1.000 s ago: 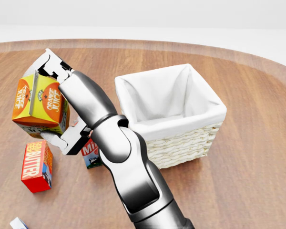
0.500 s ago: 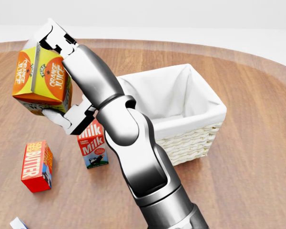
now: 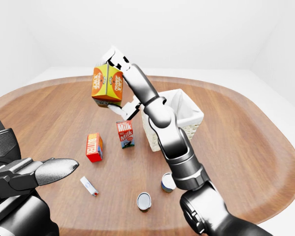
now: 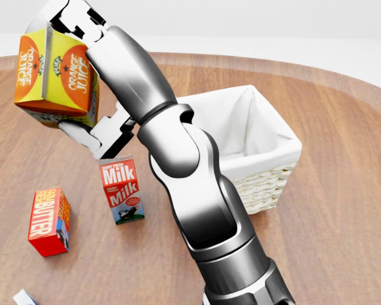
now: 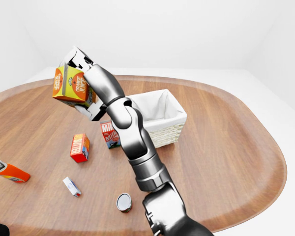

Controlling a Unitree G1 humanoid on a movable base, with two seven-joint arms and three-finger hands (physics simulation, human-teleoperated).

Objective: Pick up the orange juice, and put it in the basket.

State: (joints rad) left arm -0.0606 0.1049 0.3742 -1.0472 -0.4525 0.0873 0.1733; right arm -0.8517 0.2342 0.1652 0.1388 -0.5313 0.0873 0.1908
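The right hand lifts the juice carton above the desk, fingers clenched across its stiff, light, crushable sides, at ten o'clock from the basket.

The right arm is glossy dark-grey rounded segments; just behind its pale, blocky right hand sit black joints.

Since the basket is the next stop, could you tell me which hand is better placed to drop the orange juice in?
The right hand: its fingers already grip the orange juice aloft, left of the basket. The left hand sits low, away from both.
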